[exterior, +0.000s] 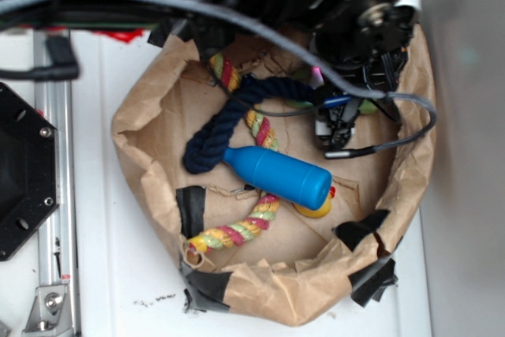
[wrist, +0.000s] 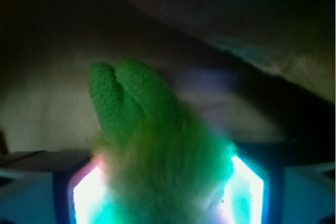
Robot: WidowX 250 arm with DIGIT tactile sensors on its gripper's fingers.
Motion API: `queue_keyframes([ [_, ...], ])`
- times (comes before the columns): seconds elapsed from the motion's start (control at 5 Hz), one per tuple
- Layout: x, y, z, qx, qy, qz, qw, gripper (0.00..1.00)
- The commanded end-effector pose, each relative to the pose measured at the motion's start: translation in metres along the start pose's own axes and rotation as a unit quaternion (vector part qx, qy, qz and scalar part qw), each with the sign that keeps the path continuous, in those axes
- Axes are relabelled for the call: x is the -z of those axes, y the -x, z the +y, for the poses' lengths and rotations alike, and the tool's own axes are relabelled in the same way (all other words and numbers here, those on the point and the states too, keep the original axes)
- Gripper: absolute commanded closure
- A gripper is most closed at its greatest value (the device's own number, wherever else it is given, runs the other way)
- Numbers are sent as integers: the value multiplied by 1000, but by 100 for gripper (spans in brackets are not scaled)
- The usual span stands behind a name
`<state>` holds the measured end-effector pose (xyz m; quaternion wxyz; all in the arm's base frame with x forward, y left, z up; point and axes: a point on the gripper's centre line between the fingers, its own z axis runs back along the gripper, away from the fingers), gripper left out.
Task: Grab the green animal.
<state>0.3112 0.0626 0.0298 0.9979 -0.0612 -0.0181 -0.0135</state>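
The green animal point(wrist: 157, 150) fills the middle of the wrist view, a fuzzy lime-green plush with two darker green limbs sticking up. It sits between my glowing finger pads point(wrist: 86, 192), and its fur presses against both of them. My gripper point(wrist: 165, 192) is shut on it. From outside, my gripper point(exterior: 338, 128) reaches down into the back right of the brown paper bag point(exterior: 260, 290). There only slivers of the green animal point(exterior: 369, 106) show beside the gripper; the arm hides the rest.
In the bag lie a blue bottle point(exterior: 280, 175), a navy rope point(exterior: 229, 120), a yellow-pink-green rope point(exterior: 237, 230) and a yellow duck point(exterior: 316, 208) partly under the bottle. The bag's wall rises close behind the gripper. A black plate point(exterior: 20, 171) sits at the left.
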Motion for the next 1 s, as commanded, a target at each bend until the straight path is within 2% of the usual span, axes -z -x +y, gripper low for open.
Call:
queue_keyframes([
  [0.0,-112,6,-37,1,21,-123,992,100],
  [0.2,-151,20,-50,-18,19,-103,994,100],
  [0.8,-143,29,-59,-40,3,-98,994,100],
])
